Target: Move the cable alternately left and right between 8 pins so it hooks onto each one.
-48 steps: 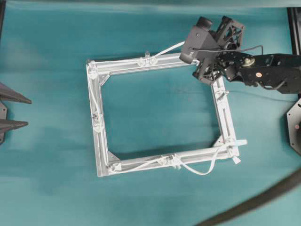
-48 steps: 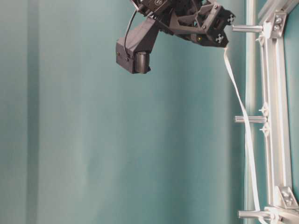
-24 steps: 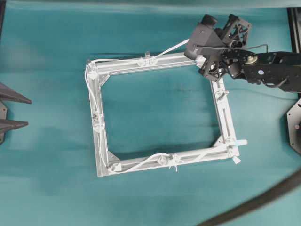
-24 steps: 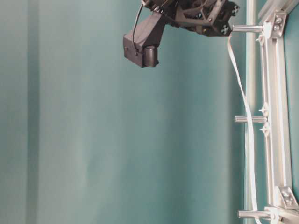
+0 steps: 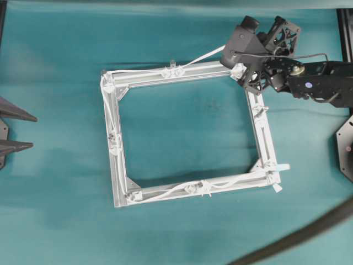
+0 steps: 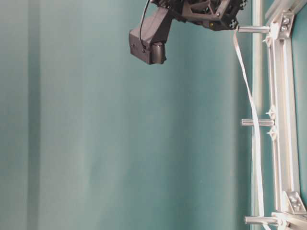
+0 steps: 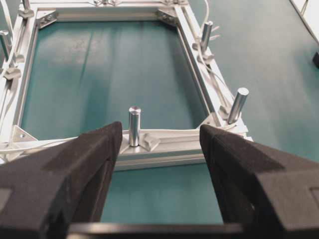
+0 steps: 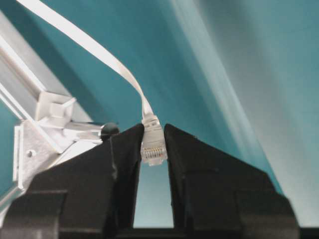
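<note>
The white cable (image 5: 194, 58) winds around the square aluminium frame (image 5: 186, 116), past pins on the back bar (image 5: 173, 65), left bar (image 5: 112, 135) and front bar (image 5: 203, 185). From the back-bar pin it rises to my right gripper (image 5: 236, 57), above the frame's back right corner. In the right wrist view this gripper (image 8: 153, 144) is shut on the cable's clear plug (image 8: 152, 143). The table-level view shows the cable (image 6: 248, 91) hanging taut below the right gripper (image 6: 229, 23), past a pin (image 6: 256, 122). My left gripper (image 7: 159, 144) stands open, apart from the frame, facing a pin (image 7: 134, 124).
A thick dark hose (image 5: 300, 234) crosses the table's front right corner. The left gripper's fingers (image 5: 14, 113) sit at the table's left edge. A white tag (image 5: 280, 166) sticks out at the frame's front right corner. The inside of the frame is bare teal table.
My right gripper has moved right and away with the plug. The slack loop in front of the front bar has been drawn in against the frame. The left gripper is still.
</note>
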Motion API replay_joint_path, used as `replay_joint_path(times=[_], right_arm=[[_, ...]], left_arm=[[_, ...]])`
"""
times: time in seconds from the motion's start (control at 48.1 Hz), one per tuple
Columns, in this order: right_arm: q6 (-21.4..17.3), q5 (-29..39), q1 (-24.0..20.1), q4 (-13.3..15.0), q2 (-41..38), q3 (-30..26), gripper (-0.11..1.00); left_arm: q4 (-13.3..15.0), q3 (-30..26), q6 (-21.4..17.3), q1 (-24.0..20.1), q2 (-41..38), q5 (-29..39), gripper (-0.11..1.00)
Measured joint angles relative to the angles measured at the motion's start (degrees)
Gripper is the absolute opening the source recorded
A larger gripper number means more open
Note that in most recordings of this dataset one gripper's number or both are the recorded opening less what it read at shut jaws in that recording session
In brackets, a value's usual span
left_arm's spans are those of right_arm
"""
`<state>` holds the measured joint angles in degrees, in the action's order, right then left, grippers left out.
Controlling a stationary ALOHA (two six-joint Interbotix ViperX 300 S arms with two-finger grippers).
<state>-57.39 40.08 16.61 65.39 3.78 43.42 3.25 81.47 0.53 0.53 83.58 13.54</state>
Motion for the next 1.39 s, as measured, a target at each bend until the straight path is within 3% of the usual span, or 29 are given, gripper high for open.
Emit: replay_joint_path(times=[0.395,0.644,1.143,1.392], right_arm=[[-0.18,-8.35,0.7,-7.47,1.58,4.13,0.17],[-2.64,-11.34,0.7,-8.7,1.67,4.31,0.17],[-15.91,-18.63,0.88,-9.4,1.67,7.47,0.17],[-17.75,-19.69,0.88,-9.32,1.67,7.91,0.19]], left_arm=[[0.0,0.0,0.0,0.0,0.0,-0.09,0.66],[0.0,0.0,0.0,0.0,0.0,-0.09,0.66],[0.0,0.0,0.0,0.0,0.0,0.0,0.66],[0.0,0.09,0.0,0.0,0.0,-0.09,0.66]])
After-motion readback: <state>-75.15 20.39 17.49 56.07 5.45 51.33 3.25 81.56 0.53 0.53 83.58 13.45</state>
